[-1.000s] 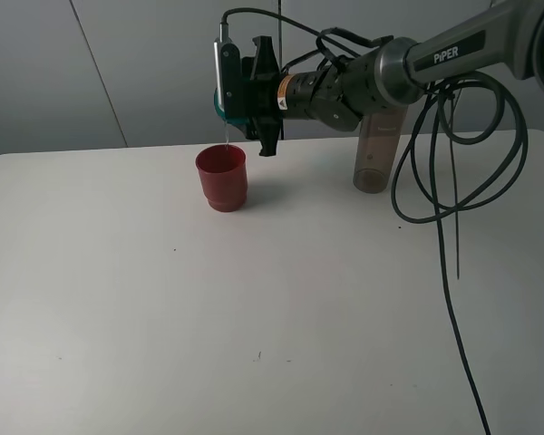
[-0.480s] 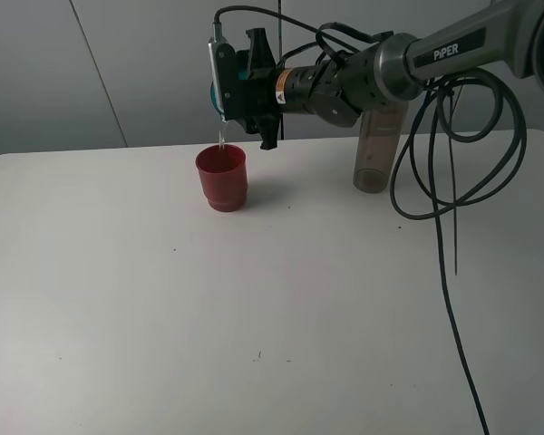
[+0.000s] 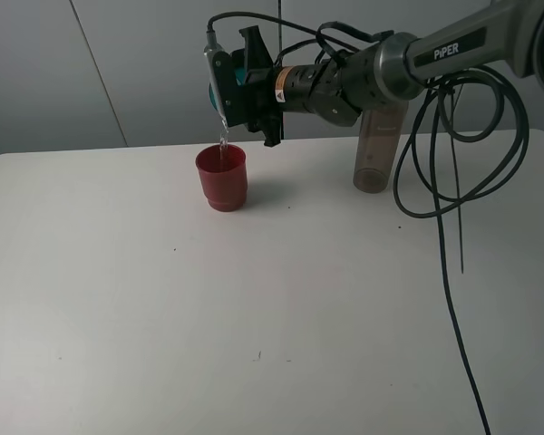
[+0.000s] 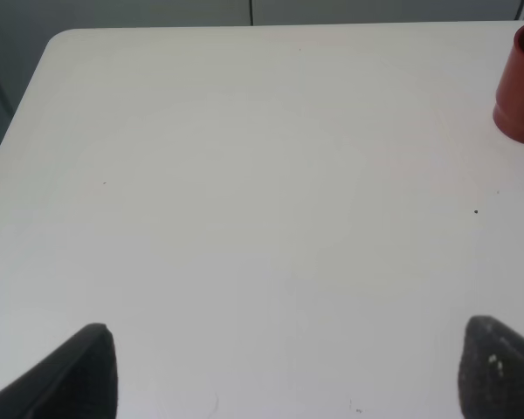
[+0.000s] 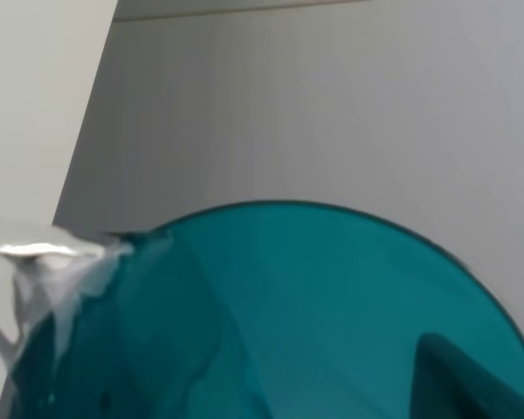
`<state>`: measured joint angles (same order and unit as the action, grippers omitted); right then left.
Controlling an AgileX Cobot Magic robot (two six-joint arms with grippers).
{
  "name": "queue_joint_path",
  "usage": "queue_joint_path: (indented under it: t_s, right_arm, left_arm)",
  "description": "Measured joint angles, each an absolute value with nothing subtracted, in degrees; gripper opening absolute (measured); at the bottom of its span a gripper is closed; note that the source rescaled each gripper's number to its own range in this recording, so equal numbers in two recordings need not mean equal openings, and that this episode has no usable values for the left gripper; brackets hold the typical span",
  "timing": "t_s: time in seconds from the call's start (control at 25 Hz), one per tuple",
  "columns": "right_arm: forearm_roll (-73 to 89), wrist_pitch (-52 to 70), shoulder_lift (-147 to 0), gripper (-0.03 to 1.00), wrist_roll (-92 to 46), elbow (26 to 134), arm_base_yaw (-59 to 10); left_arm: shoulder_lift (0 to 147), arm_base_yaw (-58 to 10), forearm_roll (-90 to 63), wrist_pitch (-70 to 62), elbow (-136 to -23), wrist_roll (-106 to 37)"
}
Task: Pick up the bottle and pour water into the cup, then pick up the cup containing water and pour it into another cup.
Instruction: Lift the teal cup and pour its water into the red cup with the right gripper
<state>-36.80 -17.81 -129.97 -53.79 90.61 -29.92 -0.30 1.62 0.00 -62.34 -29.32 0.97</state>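
My right gripper reaches across to the back middle of the table and is shut on the teal cup. It holds the cup tipped over above the red cup. A thin stream of water falls from the teal rim into the red cup. The teal cup fills the right wrist view, with water at its lip. The smoky bottle stands upright behind the right arm. My left gripper is open and empty low over the table, and the red cup lies far from it.
The white table ends at a grey wall behind the cups. Black cables hang from the right arm down over the table's right side. The left arm does not show in the exterior high view.
The right gripper has risen a little and tipped the teal cup further. The water stream into the red cup is now fuller. The left arm's motion cannot be judged.
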Motion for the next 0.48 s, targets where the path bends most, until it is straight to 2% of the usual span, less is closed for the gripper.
queue_joint_path:
  t_s: [0.48]
  right_arm:
    - [-35.17, -18.81, -129.97, 0.08, -60.66, 90.61, -29.94]
  left_arm:
    - [-0.30, 1.62, 0.00, -62.34, -29.32, 1.08]
